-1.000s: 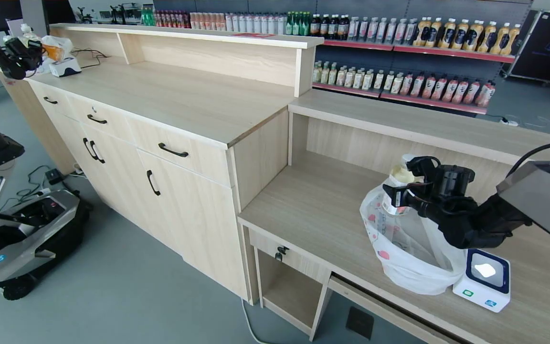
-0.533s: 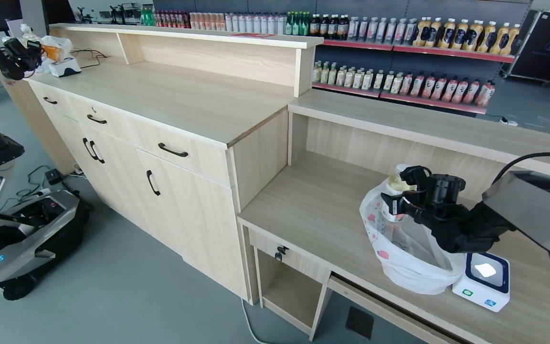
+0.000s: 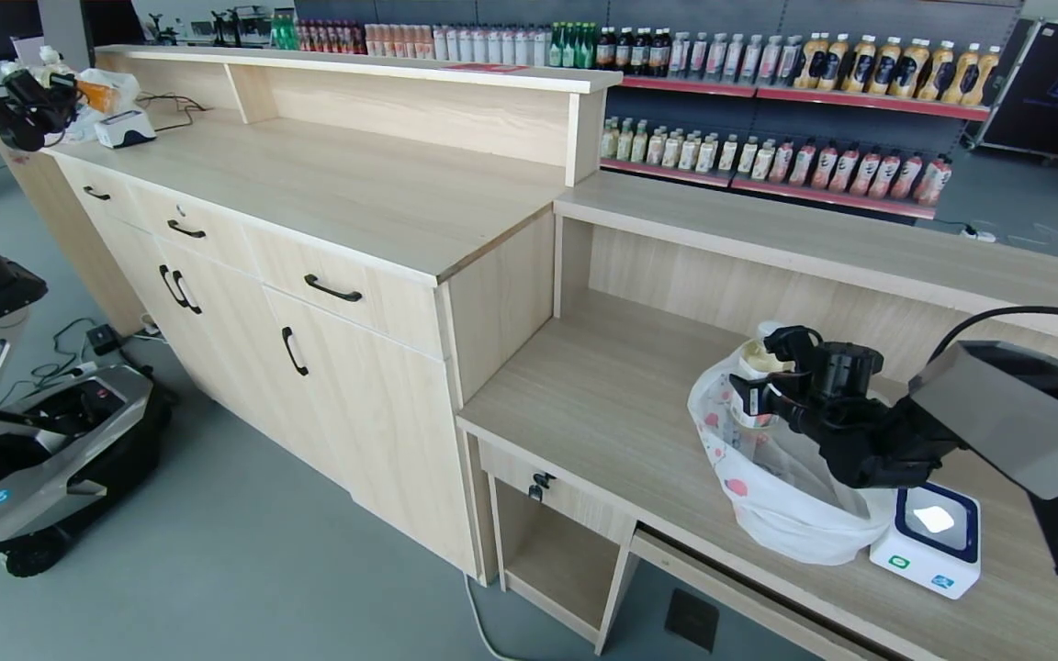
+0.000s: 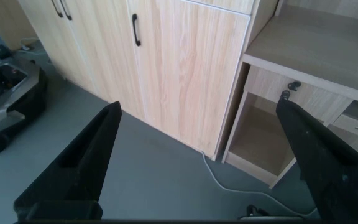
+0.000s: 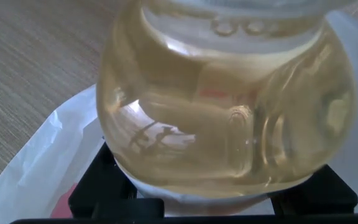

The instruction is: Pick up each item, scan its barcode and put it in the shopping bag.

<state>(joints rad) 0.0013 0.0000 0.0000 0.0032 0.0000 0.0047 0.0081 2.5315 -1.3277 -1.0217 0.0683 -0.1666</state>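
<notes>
Over one shopping bag: right fingers grasp one bottle; left fingers spread; one scanner beside bag.

I stand in a shop, at its checkout; behind the long wooden counter run red-edged shelves packed with rows of drink bottles; on the lower desk before me sit a small barcode scanner and a plastic shopping bag.
</notes>
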